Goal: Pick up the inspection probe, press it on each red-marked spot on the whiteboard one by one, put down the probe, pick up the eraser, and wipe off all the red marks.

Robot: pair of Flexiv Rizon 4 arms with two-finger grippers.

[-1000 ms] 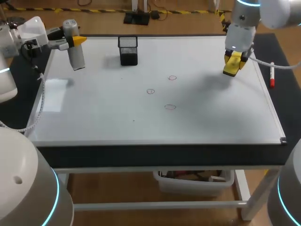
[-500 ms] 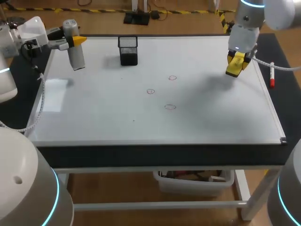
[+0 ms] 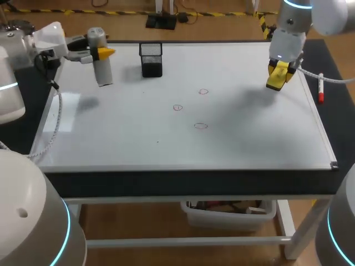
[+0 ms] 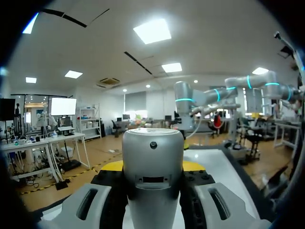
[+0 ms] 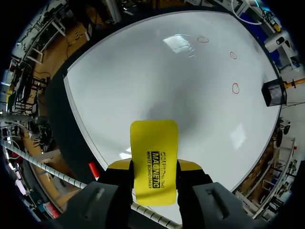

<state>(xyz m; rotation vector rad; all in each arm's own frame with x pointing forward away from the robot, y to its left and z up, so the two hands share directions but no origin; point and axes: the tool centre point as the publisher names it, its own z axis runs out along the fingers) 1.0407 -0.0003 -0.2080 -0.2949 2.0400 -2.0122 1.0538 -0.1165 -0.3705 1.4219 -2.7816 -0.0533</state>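
The probe sits clamped in left jaws, eraser in right jaws; mesh cup: contents unclear

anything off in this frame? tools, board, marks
One oddity: both tools are held at once. The left gripper is shut on the probe over the whiteboard's far left corner, while the right gripper is shut on the eraser. The three red marks are unwiped. Nothing looks spilled or damaged.
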